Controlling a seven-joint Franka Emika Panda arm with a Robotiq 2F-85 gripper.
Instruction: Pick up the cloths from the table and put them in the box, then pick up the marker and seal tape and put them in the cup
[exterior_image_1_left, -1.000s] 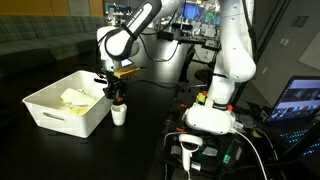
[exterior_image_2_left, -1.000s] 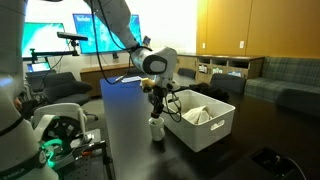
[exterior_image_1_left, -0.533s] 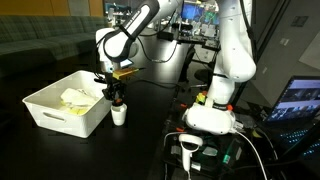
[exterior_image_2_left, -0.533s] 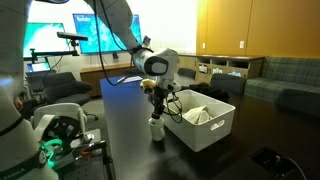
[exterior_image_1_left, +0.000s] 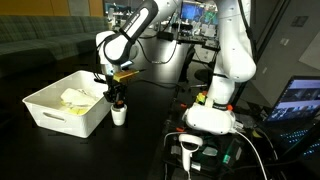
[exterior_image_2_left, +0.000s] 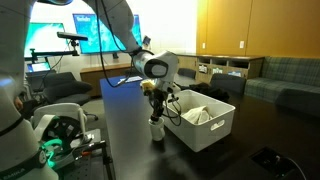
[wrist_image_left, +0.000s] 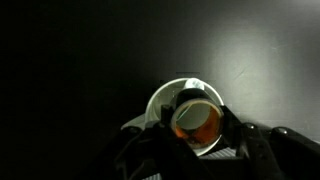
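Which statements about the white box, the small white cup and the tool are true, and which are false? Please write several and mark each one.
1. The small white cup stands beside the white rectangular box on the dark table. True.
2. The box holds nothing. False: pale cloths lie in it.
3. The tool hangs over the box. False: it is over the cup.
4. In the wrist view, a brown-orange tape roll shows at the cup's mouth. True.
5. The cup lies on its side. False: it stands upright.
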